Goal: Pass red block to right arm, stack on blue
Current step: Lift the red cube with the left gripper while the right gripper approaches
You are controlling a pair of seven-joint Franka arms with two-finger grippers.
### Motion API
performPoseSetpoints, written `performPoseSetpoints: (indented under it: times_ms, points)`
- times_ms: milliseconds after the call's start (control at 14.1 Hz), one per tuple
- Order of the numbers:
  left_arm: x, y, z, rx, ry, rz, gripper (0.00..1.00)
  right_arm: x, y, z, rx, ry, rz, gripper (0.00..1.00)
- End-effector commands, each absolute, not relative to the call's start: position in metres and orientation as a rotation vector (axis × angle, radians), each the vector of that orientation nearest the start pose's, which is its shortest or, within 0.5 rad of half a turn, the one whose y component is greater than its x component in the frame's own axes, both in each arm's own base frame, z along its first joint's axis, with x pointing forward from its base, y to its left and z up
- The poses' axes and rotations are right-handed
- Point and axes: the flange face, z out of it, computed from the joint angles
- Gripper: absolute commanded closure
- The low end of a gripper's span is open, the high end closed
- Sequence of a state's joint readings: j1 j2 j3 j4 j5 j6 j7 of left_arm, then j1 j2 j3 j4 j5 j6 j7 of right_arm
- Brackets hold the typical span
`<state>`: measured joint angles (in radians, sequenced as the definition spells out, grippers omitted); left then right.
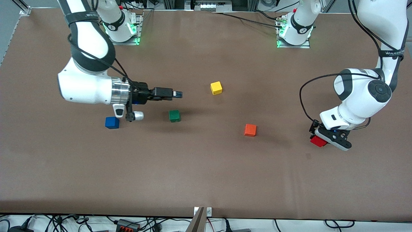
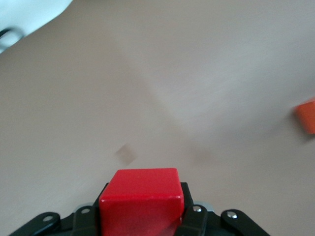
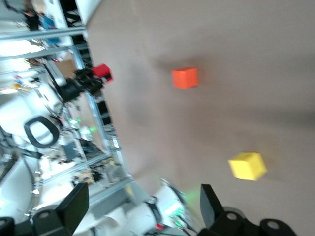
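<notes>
At the left arm's end of the tabletop (image 1: 206, 180), I see the red block (image 1: 318, 141) clamped in the left tool (image 1: 325, 140), well off the surface. The orange cube (image 1: 250, 130) sits nearest; green (image 1: 174, 116) and yellow (image 1: 216, 88) cubes lie midway. The right tool (image 1: 175, 94) hangs empty, fingers apart, above the green cube, beside the blue cube (image 1: 112, 122).
</notes>
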<state>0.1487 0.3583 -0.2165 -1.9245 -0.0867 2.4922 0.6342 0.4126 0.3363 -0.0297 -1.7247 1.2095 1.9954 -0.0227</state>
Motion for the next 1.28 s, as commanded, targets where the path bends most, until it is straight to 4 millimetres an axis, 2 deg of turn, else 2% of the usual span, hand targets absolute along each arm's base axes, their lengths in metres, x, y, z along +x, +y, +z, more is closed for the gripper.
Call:
performPoseSetpoints:
  times_ms: [0,142,356,569,712,854,996,1139,1210]
  points:
    - [0.639,-0.054,0.357,-3.122,1.132,-0.463,0.80,0.601,0.324,0.404,-2.000,0.208,0.281,0.00]
    - [0.635,-0.086,0.370,-3.204,1.273,-0.500,0.81,0.601,0.337,0.392,-1.880,0.258,0.308,0.00]
    - [0.625,-0.138,0.382,-3.181,1.586,-0.660,0.82,0.600,0.357,0.370,-1.720,0.291,0.294,0.00]
    - [0.613,-0.189,0.394,-3.148,1.866,-0.975,0.85,0.600,0.369,0.360,-1.596,0.375,0.313,0.00]
    - [0.607,-0.215,0.393,-3.004,2.088,-1.254,0.86,0.598,0.372,0.356,-1.597,0.373,0.319,0.00]
    - [0.599,-0.237,0.394,-2.943,2.150,-1.529,0.86,0.598,0.372,0.356,-1.598,0.370,0.314,0.00]
    - [0.591,-0.261,0.392,-2.918,2.191,-1.673,0.86,0.601,0.368,0.355,-1.601,0.364,0.303,0.00]
    - [0.585,-0.279,0.393,-2.879,2.160,-1.863,0.86,0.600,0.372,0.352,-1.602,0.343,0.300,0.00]
    - [0.581,-0.298,0.394,-2.831,2.164,-1.985,0.86,0.599,0.373,0.351,-1.604,0.335,0.295,0.00]
